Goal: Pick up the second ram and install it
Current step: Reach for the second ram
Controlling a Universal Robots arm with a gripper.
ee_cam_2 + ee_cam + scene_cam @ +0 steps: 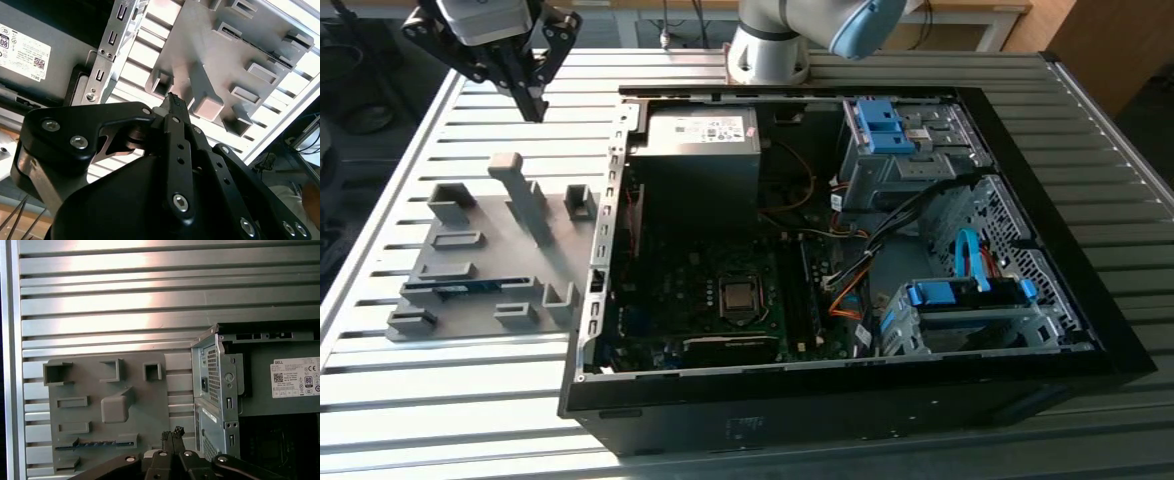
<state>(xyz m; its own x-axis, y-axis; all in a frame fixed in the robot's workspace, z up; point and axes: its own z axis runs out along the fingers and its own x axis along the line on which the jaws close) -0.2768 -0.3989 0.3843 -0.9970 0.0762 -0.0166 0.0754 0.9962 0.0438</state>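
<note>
The second ram [454, 290] is a thin blue-green stick lying in a slot of the grey holder plate [487, 265] on the exterior view's left, beside the open PC case [787, 415]. The first wrist view shows the ram [95, 444] as a dark strip near one end of the holder plate [145, 405]. My gripper [530, 100] hangs high above the far end of the holder, well away from the ram. Its black fingers are pressed together with nothing between them. The shut fingertips also show in both wrist views [172, 432] [173, 99], over the holder plate [225, 45].
Inside the case are the motherboard [720, 300] with its long black slots [807, 290], a grey power supply [698, 140], and blue-tabbed drive cages [961, 310]. The case's metal side wall [603, 230] stands next to the holder. The ribbed metal table [454, 400] runs all around.
</note>
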